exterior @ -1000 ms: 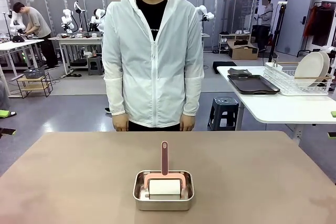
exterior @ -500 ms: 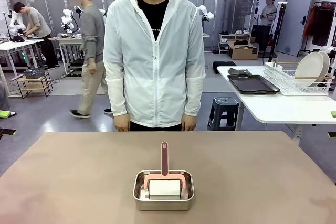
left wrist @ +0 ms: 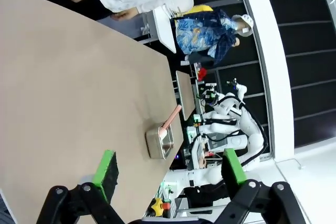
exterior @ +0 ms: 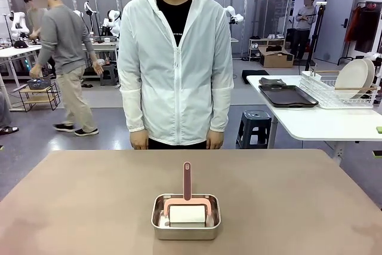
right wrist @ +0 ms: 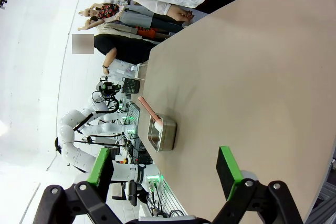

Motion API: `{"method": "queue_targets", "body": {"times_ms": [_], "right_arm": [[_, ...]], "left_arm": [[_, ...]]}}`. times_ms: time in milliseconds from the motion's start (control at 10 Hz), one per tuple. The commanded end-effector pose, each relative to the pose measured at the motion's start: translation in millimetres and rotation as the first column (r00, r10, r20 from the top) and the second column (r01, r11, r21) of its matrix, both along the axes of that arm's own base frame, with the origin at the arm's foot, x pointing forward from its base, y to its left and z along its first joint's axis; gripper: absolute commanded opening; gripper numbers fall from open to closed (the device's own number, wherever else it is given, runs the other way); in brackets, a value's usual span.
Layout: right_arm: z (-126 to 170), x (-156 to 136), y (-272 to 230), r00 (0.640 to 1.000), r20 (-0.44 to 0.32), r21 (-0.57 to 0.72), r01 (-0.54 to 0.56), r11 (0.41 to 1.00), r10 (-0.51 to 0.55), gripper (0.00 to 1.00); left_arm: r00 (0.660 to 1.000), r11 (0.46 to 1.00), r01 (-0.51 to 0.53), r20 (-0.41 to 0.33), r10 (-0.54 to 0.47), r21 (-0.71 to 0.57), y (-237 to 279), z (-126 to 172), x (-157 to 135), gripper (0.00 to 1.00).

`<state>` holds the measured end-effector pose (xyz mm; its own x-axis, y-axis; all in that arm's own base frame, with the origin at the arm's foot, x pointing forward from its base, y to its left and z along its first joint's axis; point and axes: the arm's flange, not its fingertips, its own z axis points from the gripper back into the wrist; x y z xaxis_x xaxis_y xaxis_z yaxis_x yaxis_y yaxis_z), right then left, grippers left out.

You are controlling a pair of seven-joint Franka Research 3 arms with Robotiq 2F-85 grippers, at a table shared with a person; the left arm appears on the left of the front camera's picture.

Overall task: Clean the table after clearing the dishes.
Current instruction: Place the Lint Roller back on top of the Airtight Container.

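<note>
Centrally, roller (exterior: pixel 187 210) in tin (exterior: pixel 185 226), on table (exterior: pixel 298 195), person (exterior: pixel 175 58) behind

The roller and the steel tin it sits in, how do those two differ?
The roller is white with a pink handle; the steel tin is bare shiny metal. The roller's handle slants up past the far rim, pointing toward the person, while the tin sits flat and low on the table. The roller lies inside; the tin holds it. Both sit near the table's middle.
</note>
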<state>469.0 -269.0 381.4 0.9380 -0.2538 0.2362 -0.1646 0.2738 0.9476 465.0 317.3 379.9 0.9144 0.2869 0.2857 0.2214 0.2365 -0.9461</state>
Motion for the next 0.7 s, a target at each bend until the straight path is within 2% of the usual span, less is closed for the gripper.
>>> {"method": "queue_targets", "body": {"times_ms": [0,600], "right_arm": [[2.0,-3.6,3.0,1.000,-0.009,-0.003,-0.007,1.000,0.007,1.00],[2.0,-3.6,3.0,1.000,-0.009,-0.003,-0.007,1.000,0.007,1.00]], "left_arm": [[1.000,1.000,0.026,0.010,-0.026,0.014,-7.8,3.1,3.0,1.00],[1.000,1.000,0.026,0.010,-0.026,0.014,-7.8,3.1,3.0,1.00]]}}
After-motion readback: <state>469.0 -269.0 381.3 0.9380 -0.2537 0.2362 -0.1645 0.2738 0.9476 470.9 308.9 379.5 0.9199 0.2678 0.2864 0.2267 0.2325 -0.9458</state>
